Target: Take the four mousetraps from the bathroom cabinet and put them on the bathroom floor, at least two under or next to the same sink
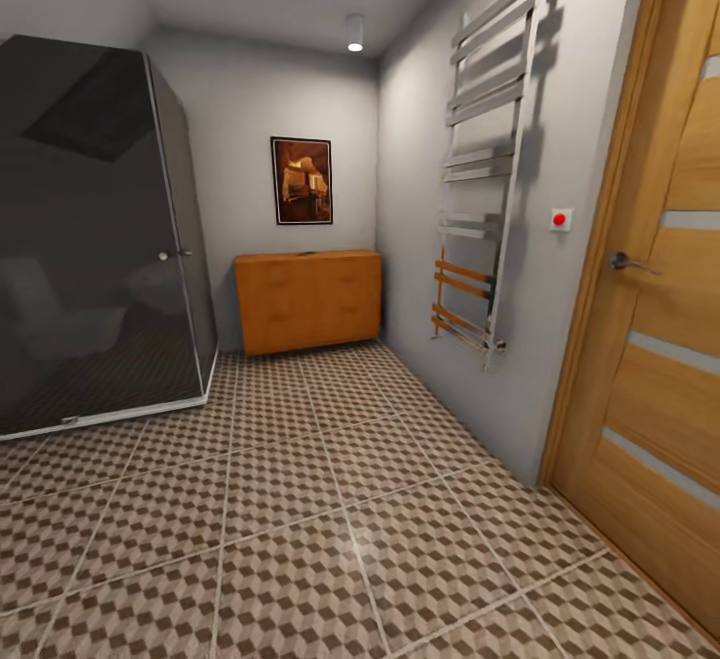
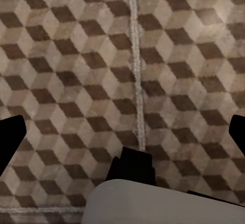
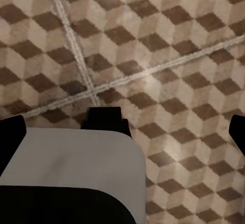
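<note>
— Looking down the bathroom from the head view: the cabinet (image 1: 308,300) sits against the far wall, tucked into the corner where that wall meets the right-hand wall. Orange-brown front, drawers shut as far as I can make out.

— Anything on top of it?

— A thin flat shape near the top's middle, too small to tell what. Above it hangs a framed picture (image 1: 301,180). Left of the cabinet stands a dark glass shower cabin (image 1: 95,239), just beside it.

— And the right wall?

— A towel rail (image 1: 490,159), then a small red button (image 1: 560,219), then a wooden door (image 1: 660,319) with a lever handle, closed.

— The floor?

— Cube-pattern tiles (image 1: 300,499) running from the near edge all the way to the cabinet's foot.

— How about the pincers?

— Left wrist view: the left pincer (image 2: 122,137) hangs over the tiles, dark fingertips (image 2: 11,140) at the far edges of the picture, so spread wide, nothing between them. Right wrist view: the right pincer (image 3: 122,134) is the same, fingertips (image 3: 11,137) wide apart over a grout crossing, holding nothing.
</note>
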Available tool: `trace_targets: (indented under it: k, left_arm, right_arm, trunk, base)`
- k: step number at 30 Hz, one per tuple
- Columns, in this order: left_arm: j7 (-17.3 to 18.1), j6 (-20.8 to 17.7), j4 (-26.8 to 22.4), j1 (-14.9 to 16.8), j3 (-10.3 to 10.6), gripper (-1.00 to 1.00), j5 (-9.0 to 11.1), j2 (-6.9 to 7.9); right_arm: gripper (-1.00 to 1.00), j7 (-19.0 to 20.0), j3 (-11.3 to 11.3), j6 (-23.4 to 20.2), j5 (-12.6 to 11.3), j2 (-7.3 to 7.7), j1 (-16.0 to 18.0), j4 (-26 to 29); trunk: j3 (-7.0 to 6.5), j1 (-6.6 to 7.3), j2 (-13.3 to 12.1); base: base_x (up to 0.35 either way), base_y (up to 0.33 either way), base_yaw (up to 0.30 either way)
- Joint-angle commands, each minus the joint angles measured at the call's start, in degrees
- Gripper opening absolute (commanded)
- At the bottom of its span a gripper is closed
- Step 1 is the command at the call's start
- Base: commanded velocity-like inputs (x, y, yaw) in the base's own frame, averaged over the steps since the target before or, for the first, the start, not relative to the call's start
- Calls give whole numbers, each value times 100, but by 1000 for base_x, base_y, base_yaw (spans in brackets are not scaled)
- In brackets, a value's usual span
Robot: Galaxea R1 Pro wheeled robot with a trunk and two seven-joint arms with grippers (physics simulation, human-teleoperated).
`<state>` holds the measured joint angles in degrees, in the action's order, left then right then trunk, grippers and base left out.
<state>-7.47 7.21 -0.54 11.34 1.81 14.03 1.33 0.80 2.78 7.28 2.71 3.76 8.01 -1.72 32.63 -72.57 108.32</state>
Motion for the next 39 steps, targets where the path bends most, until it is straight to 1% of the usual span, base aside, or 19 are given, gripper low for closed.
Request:
trace_targets:
  k: [1, 39]
  left_arm:
    - [-8, 18, 3, 4, 21, 100, 38, -1]
    - [-8, 18, 5, 6, 14, 100, 36, -11]
  right_arm:
    - [100, 8, 30, 37, 28, 2, 7, -19]
    - [100, 8, 30, 37, 28, 2, 7, -15]
  trunk:
    - [6, 1, 3]
    - [6, 1, 3]
  base:
    - [0, 0, 280]
    - [0, 0, 280]
